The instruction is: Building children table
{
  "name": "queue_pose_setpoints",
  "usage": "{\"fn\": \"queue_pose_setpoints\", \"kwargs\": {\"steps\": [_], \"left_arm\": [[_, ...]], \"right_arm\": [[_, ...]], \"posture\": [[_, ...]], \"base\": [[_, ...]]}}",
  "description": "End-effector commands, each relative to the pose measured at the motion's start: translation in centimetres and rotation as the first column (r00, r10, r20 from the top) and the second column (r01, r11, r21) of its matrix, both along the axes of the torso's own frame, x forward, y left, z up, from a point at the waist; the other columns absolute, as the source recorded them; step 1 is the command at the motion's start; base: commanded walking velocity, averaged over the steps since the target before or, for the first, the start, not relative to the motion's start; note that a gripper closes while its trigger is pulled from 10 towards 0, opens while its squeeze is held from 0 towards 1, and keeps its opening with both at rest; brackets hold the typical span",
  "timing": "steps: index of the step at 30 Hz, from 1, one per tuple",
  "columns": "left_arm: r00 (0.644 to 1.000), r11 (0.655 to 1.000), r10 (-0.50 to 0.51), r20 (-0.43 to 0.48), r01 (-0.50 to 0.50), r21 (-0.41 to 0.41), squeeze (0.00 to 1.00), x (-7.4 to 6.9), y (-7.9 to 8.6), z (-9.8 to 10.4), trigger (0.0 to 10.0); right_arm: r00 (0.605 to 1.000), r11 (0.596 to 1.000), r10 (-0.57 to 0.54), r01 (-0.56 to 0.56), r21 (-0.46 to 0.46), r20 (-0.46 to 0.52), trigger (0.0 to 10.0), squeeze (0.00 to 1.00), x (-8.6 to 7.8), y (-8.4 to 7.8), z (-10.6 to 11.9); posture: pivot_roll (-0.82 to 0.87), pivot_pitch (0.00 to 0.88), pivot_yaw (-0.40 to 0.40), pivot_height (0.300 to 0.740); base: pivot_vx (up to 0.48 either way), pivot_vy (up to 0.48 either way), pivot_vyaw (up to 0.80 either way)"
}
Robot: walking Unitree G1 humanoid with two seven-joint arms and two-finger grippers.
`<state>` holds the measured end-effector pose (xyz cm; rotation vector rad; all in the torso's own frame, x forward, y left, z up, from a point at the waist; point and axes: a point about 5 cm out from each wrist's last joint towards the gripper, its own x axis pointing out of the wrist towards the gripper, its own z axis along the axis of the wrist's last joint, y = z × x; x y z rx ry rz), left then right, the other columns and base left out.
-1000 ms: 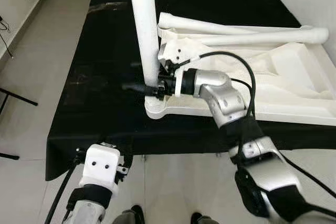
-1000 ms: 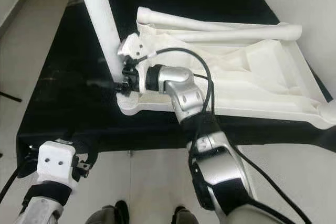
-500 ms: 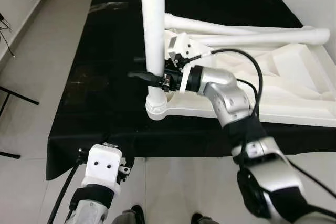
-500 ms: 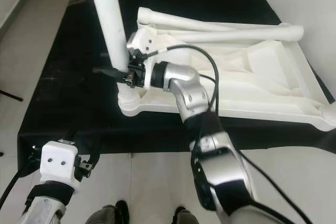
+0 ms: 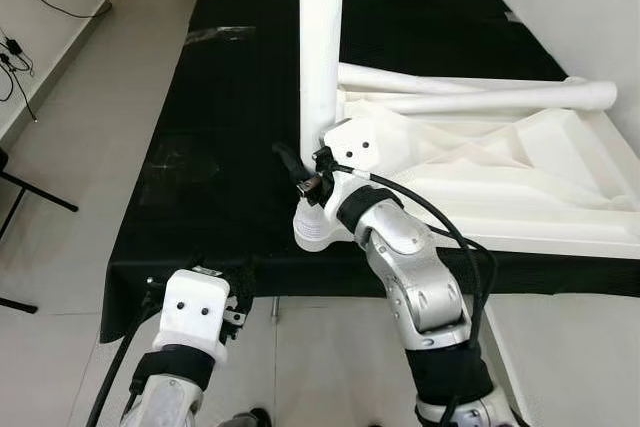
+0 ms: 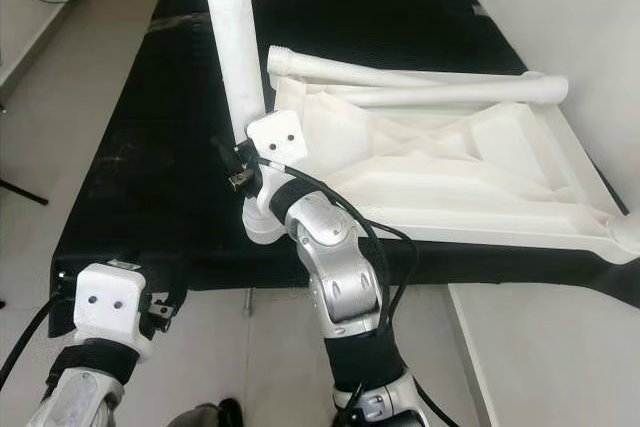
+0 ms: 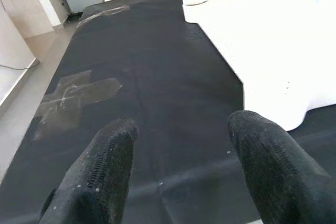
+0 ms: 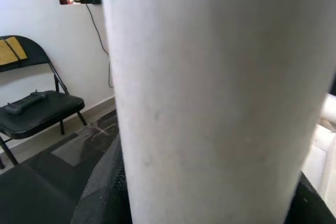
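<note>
Landmark: I'm taking the white tabletop (image 5: pixel 520 182), lying upside down on the black cloth (image 5: pixel 230 127), as ref for everything.
Upright leg: white leg (image 5: pixel 322 47) stands vertical in the tabletop's near-left corner socket (image 5: pixel 312 232), top runs out of frame.
R gripper: right gripper (image 5: pixel 300 169) sits at that same corner, low on the leg just above the socket. Fingers closed round the leg w/ one black finger (image 5: pixel 288 159) sticking out on the side away from the tabletop. In the wrist view the leg (image 8: pixel 220 93) is right up against the cam (black pads at both edges of it).
R arm: silver, comes up from the near edge of the cloth, elbow bent, cable looping beside it.
Spare legs: two more white legs (image 5: pixel 480 97) lie flat along the tabletop's far edge, roughly parallel, touching it.
L gripper: left gripper (image 7: pixel 178 145) hangs idle off the near-left of the tabletop corner, below the cloth's edge in head views. Fingers (image 7: pixel 105 150) spread wide, nothing between them.
Other: folding chair (image 8: pixel 31 103) by the wall past the leg, in R wrist view.
</note>
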<state>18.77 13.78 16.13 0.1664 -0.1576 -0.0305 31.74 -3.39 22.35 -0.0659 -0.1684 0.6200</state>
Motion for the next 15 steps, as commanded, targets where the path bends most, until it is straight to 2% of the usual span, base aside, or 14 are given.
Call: {"fn": "queue_pose_setpoints", "kwargs": {"steps": [1, 4, 5, 6, 8, 9, 10, 11, 12, 13, 14, 15], "left_arm": [[1.000, 1.000, 0.003, -0.013, -0.003, 0.007, 0.00, -0.1, 0.1, -0.4, 10.0], [1.000, 1.000, 0.009, -0.010, -0.009, 0.008, 0.00, 0.0, 0.2, -0.4, 10.0], [1.000, 1.000, 0.013, -0.009, -0.013, 0.009, 0.00, 0.0, 0.2, -0.3, 10.0], [1.000, 1.000, 0.013, -0.009, -0.013, 0.009, 0.00, 0.0, 0.2, -0.3, 10.0], [1.000, 1.000, 0.014, -0.007, -0.014, 0.009, 0.00, 0.1, 0.2, -0.3, 10.0], [1.000, 1.000, 0.014, -0.007, -0.014, 0.009, 0.00, 0.1, 0.2, -0.3, 10.0], [1.000, 1.000, 0.012, -0.008, -0.012, 0.009, 0.00, 0.1, 0.1, -0.3, 10.0], [1.000, 1.000, 0.012, -0.008, -0.012, 0.009, 0.00, 0.1, 0.1, -0.3, 10.0], [1.000, 1.000, 0.010, -0.008, -0.010, 0.007, 0.00, 0.1, 0.0, -0.3, 10.0], [1.000, 1.000, 0.010, -0.008, -0.010, 0.007, 0.00, 0.1, 0.0, -0.3, 10.0], [1.000, 1.000, 0.005, -0.009, -0.005, 0.004, 0.00, 0.0, -0.2, -0.2, 10.0], [1.000, 1.000, 0.005, -0.009, -0.005, 0.004, 0.00, 0.0, -0.2, -0.2, 10.0]], "right_arm": [[0.973, 0.999, 0.000, -0.009, -0.037, -0.232, 10.0, 0.00, 0.4, 0.6, -4.6], [0.976, 0.999, 0.023, -0.030, -0.030, -0.217, 10.0, 0.00, 0.5, 0.7, -4.2], [0.973, 0.991, 0.129, -0.130, 0.005, -0.193, 10.0, 1.00, 0.5, 1.0, -3.0], [0.973, 0.991, 0.129, -0.130, 0.005, -0.193, 10.0, 1.00, 0.5, 1.0, -3.0], [0.946, 0.953, 0.304, -0.301, 0.041, -0.117, 10.0, 1.00, 1.0, 1.0, -0.7], [0.946, 0.953, 0.304, -0.301, 0.041, -0.117, 10.0, 1.00, 1.0, 1.0, -0.7], [0.917, 0.921, 0.390, -0.390, 0.016, -0.082, 10.0, 1.00, 1.2, 0.9, 0.1], [0.917, 0.921, 0.390, -0.390, 0.016, -0.082, 10.0, 1.00, 1.2, 0.9, 0.1], [0.881, 0.882, 0.467, -0.470, -0.028, -0.080, 10.0, 0.96, 1.4, 0.6, 0.5], [0.881, 0.882, 0.467, -0.470, -0.028, -0.080, 10.0, 0.96, 1.4, 0.6, 0.5], [0.781, 0.765, 0.619, -0.623, -0.163, -0.082, 10.0, 0.00, 2.0, 0.0, 1.2], [0.781, 0.765, 0.619, -0.623, -0.163, -0.082, 10.0, 0.00, 2.0, 0.0, 1.2]], "posture": [[0.00, 0.240, -0.016, 0.740], [0.00, 0.238, -0.015, 0.740], [0.01, 0.235, -0.013, 0.740], [0.01, 0.235, -0.013, 0.740], [0.02, 0.236, -0.009, 0.740], [0.02, 0.236, -0.009, 0.740], [0.02, 0.234, -0.006, 0.740], [0.02, 0.234, -0.006, 0.740], [0.02, 0.236, -0.007, 0.740], [0.02, 0.236, -0.007, 0.740], [0.03, 0.241, -0.012, 0.740], [0.03, 0.241, -0.012, 0.740]], "base": [[0.000, 0.000, 0.00], [0.000, 0.000, 0.00], [0.000, 0.000, 0.00], [0.000, 0.000, 0.00], [0.000, 0.000, 0.00], [0.000, 0.000, 0.00], [0.000, 0.000, 0.00], [0.000, 0.000, 0.00], [0.000, 0.000, 0.00], [0.000, 0.000, 0.00], [0.000, 0.000, 0.00], [0.000, 0.000, 0.00]]}}
